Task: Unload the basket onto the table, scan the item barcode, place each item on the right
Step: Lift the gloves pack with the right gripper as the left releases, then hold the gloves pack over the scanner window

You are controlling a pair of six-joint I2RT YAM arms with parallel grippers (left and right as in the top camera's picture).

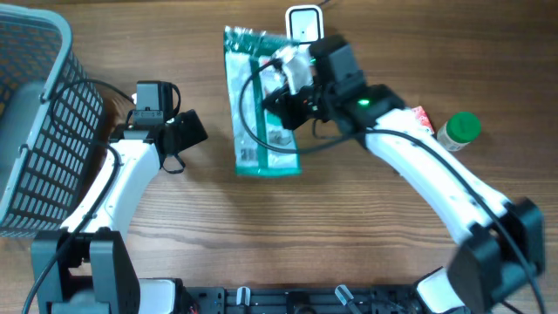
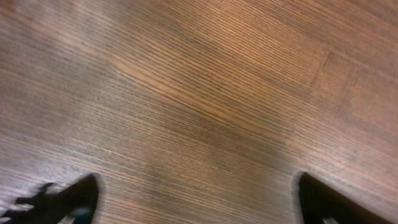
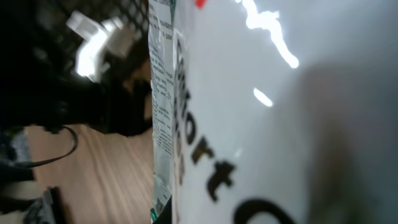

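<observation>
my left arm [image 1: 122, 179] reaches forward from its base at the near left, white forearm angled inward. the left gripper [image 1: 187, 131] hangs low with its jaws spread wide, both dark fingertips [image 2: 78, 196] sitting at the bottom corners of the wrist view. my right arm [image 1: 427, 170] stretches diagonally from the near right toward the middle (green light lit at the wrist), and the right gripper [image 1: 281, 96] is clamped on the packet [image 1: 253, 148].

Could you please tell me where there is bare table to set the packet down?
The widest bare table runs from the green packet to the near edge. Also free: the back strip between the basket and the packet. Crowded: around the scanner, the right gripper and the bottle.
</observation>
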